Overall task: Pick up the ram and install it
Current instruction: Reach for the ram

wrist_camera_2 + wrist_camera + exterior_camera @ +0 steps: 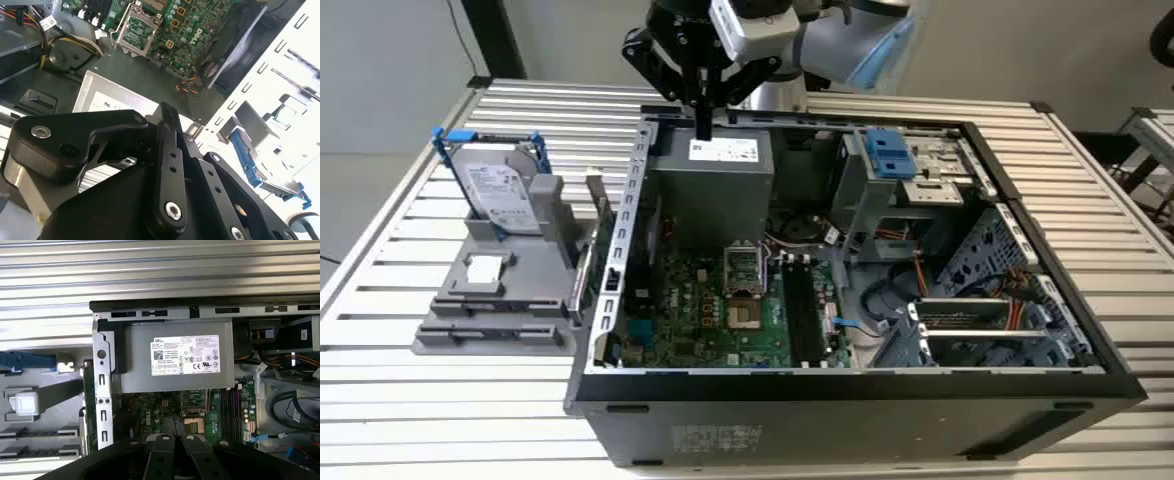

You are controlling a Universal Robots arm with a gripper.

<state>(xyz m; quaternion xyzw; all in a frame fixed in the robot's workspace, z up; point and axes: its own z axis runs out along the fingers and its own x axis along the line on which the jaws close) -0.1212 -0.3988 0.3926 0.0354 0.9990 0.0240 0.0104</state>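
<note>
The claw [704,126], fingers together and empty with the power supply [720,165] below it, should spread and align squarely with the ram [596,198] standing off to its side.

An open black desktop computer case [854,388] lies on its side on a slatted metal counter [374,300]. At the far end of the case sits a grey metal power supply box [720,190], its white label [723,151] facing up. Nearer, a green motherboard [707,310] carries a square silver processor socket [742,268] and long black slots [803,315]. A blue plastic drive-bay latch [886,150] sits towards the exterior view's right, with orange wires [927,275] below it. On the exterior view's left, just beside the case, a silver hard drive in a blue frame [494,185] stands upright in a grey moulded holder [494,300].
</note>
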